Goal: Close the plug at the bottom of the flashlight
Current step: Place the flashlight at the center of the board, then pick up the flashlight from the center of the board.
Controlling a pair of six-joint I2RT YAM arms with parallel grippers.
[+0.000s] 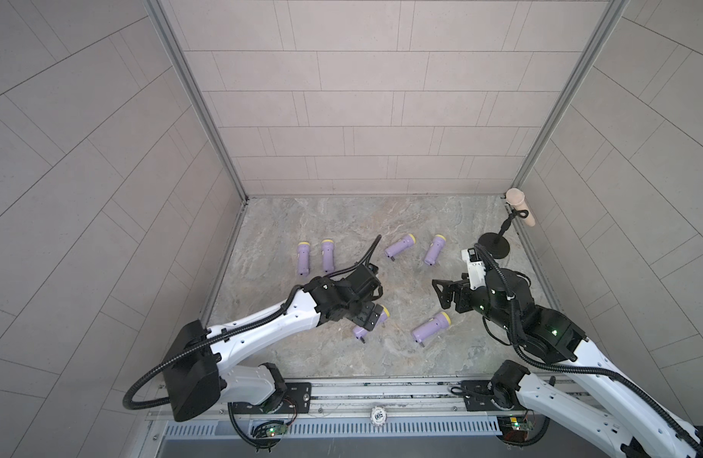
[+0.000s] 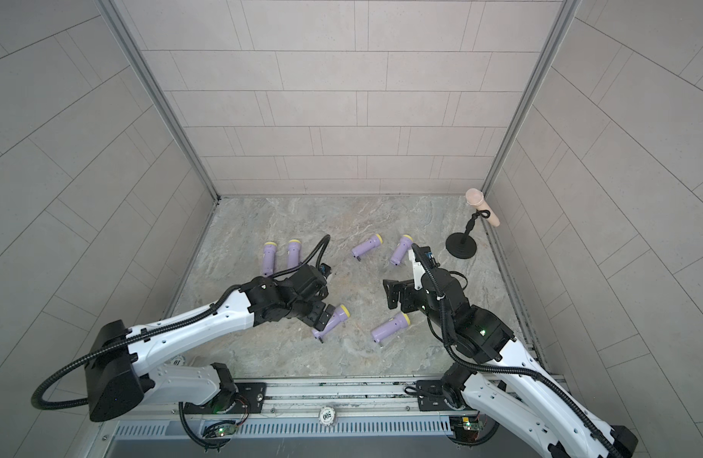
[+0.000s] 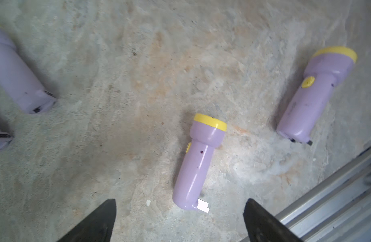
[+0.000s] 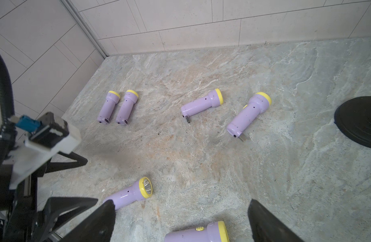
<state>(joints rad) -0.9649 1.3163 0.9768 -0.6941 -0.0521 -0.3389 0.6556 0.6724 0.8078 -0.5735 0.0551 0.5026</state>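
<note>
Item: left hand (image 1: 369, 316), mine, fingers spread wide and holding nothing, hovering over one purple flashlight (image 3: 199, 163). The flashlight lies flat on the marbled worktop (image 3: 117, 83) directly below, tail end nearest my fingertips, yellow head pointing away. Item: right hand (image 1: 441, 294), likewise spread and empty, off to the side of the left and clear of that flashlight, with a second flashlight (image 1: 431, 327) lying near its fingertips. Item: plug (image 3: 203, 206), a pale flap standing out from the flashlight's base, not seated. Step, as I judge it: approach, before any grasp; the plug is not yet closed. The next move likely calls for lowering the left hand to pinch the barrel steady, then bringing a right fingertip against the flap and pressing it home. View notes: the left wrist view shows the open flap plainly. In both top views my left hand hides part of the barrel and the flap is too small to judge. Only the right wrist view shows the lens (image 4: 146, 187).
</note>
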